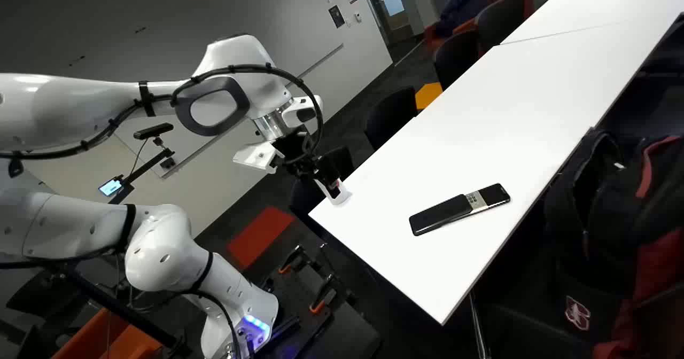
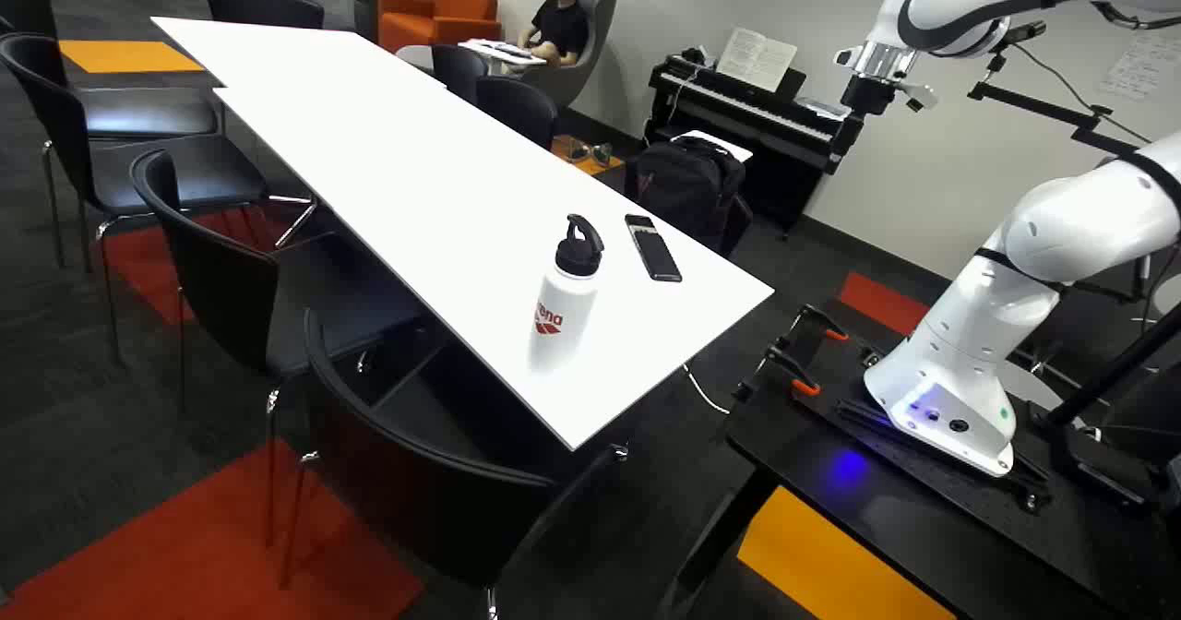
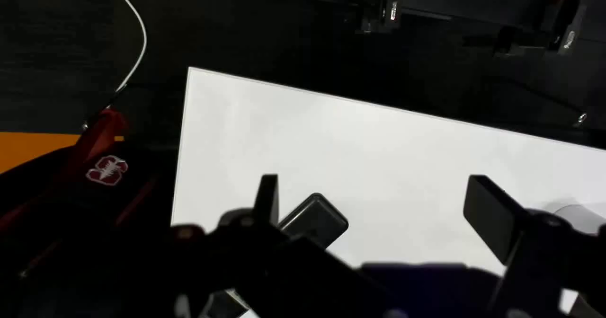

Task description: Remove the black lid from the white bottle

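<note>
The white bottle point(image 2: 561, 320) stands upright on the table's near corner in an exterior view, with red lettering on its side. The black lid point(image 2: 578, 256), with a carry loop, sits on its top. In an exterior view the bottle point(image 1: 339, 195) is mostly hidden behind my gripper point(image 1: 325, 181), and the lid cannot be seen there. In the wrist view part of the bottle point(image 3: 578, 217) shows at the right edge, beyond the right finger; the lid is not visible. My gripper point(image 3: 376, 202) is open and empty, held above and apart from the bottle. It also shows in an exterior view point(image 2: 856, 126).
A long flat black bar point(image 1: 441, 215) lies on the white table point(image 1: 481, 129); it also shows in the wrist view point(image 3: 313, 221), below the left finger. Black chairs point(image 2: 406, 426) stand along the table. A dark backpack point(image 2: 687, 186) sits beside it.
</note>
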